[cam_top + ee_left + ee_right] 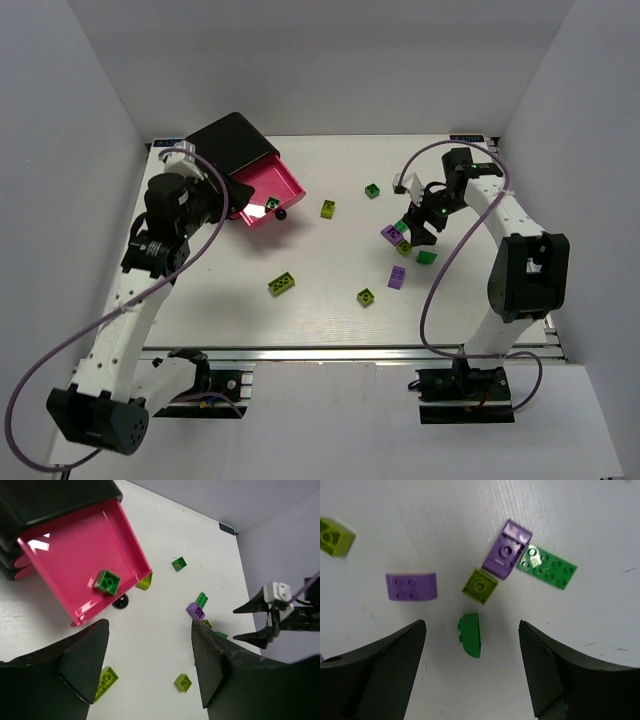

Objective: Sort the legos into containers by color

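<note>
left gripper (150,622): wide apart, empty, beside pink drawer (135,555) | right gripper (471,622): wide apart, empty, over dark green lego (470,636), far from drawer

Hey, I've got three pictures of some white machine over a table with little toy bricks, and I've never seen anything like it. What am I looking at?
These are two white robot arms, bolted at the near edge of a table. The wide picture comes from a camera above and behind them. The other two come from a camera on each wrist, looking out between that arm's dark fingers.

The left tool is open and empty, close to a pink drawer pulled out of a black cabinet. One green brick lies in the drawer.

The right tool is open too and holds nothing. It is above a dark green brick on the table. Other loose bricks, lime, green and purple, lie around.
</note>
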Robot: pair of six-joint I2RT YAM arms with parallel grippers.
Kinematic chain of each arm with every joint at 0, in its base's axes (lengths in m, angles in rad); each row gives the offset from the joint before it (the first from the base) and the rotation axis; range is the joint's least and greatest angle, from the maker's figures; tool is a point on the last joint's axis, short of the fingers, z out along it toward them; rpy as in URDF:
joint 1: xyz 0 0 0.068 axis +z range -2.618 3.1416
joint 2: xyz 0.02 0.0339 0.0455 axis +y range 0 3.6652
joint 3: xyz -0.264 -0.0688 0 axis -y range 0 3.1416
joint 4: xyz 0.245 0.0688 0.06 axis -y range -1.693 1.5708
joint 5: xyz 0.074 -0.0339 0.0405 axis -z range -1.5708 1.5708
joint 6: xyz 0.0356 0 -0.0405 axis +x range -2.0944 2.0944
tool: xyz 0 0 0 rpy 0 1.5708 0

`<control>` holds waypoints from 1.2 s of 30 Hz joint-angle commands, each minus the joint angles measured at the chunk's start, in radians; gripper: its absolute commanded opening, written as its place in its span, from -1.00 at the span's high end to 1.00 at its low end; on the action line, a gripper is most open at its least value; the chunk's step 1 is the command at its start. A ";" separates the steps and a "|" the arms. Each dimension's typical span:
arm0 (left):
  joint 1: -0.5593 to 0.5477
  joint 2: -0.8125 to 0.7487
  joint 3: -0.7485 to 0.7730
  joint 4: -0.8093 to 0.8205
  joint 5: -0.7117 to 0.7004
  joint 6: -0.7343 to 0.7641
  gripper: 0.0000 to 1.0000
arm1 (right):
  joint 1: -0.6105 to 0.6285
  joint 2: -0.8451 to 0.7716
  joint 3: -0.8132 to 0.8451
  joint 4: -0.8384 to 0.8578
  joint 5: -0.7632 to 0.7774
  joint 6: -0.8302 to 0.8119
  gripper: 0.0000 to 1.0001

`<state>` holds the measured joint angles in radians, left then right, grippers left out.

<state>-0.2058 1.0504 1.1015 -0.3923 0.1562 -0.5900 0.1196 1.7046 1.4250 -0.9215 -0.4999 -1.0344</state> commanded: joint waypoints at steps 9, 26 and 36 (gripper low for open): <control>0.013 -0.245 -0.218 -0.118 -0.079 -0.114 -0.61 | 0.003 0.136 -0.035 0.009 0.165 -0.026 -0.78; 0.013 -0.247 -0.250 -0.135 -0.103 -0.134 -0.61 | 0.025 0.139 -0.238 0.211 0.285 -0.001 0.01; 0.013 -0.274 -0.261 -0.146 -0.109 -0.137 -0.60 | 0.058 0.075 0.010 -0.051 0.169 -0.013 1.00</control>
<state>-0.1982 0.8047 0.8570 -0.5301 0.0589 -0.7227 0.1516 1.8389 1.2724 -0.8471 -0.2352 -1.0447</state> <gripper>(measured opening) 0.803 0.345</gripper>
